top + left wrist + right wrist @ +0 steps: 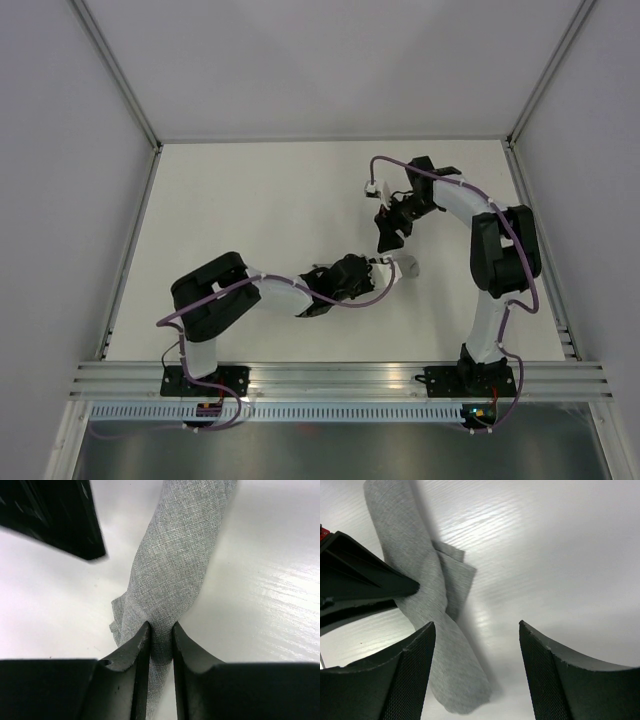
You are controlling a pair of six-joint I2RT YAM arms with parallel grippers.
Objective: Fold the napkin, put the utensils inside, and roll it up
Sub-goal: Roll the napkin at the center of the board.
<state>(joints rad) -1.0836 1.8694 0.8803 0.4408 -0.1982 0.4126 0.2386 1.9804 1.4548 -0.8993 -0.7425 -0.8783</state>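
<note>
Left wrist: grey napkin (175, 565) rolled slim, perhaps twisted.

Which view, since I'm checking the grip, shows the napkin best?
The left wrist view: the rolled napkin fills the frame, pinched by the left hand. The right wrist view shows one end beside the open right hand. The top view shows only a pale scrap.

Overhead view looking down, 2 close wrist views sharing the napkin (175, 555)

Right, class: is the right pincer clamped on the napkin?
No, the right pincer stands wide open, with the napkin beside one finger.
</note>
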